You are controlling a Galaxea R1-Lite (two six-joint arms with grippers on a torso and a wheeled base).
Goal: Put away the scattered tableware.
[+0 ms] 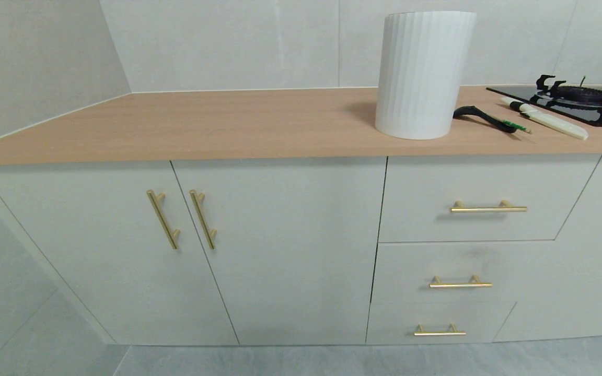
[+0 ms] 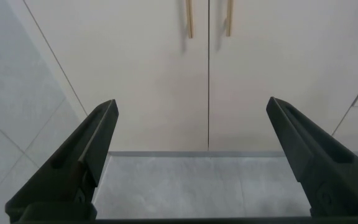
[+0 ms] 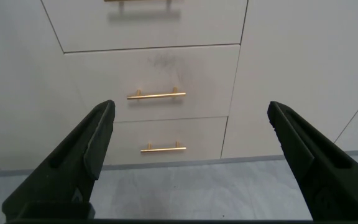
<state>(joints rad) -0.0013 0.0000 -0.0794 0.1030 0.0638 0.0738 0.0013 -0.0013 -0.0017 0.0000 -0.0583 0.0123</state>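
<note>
A tall white ribbed holder (image 1: 422, 73) stands on the wooden countertop (image 1: 228, 122). To its right lie a black utensil with a curved handle (image 1: 484, 118), a small green-handled piece (image 1: 518, 126) and a white-sheathed knife (image 1: 546, 118). My left gripper (image 2: 191, 112) hangs low and open before the double cabinet doors (image 2: 208, 74), nothing between its fingers. My right gripper (image 3: 191, 112) is open as well, down in front of the lower drawers (image 3: 156, 95).
A black gas hob (image 1: 580, 99) sits at the counter's far right. Below are two cabinet doors with gold handles (image 1: 163, 219) and a stack of three drawers (image 1: 488, 209). Tiled walls close the back and left; grey floor (image 1: 280, 360) lies below.
</note>
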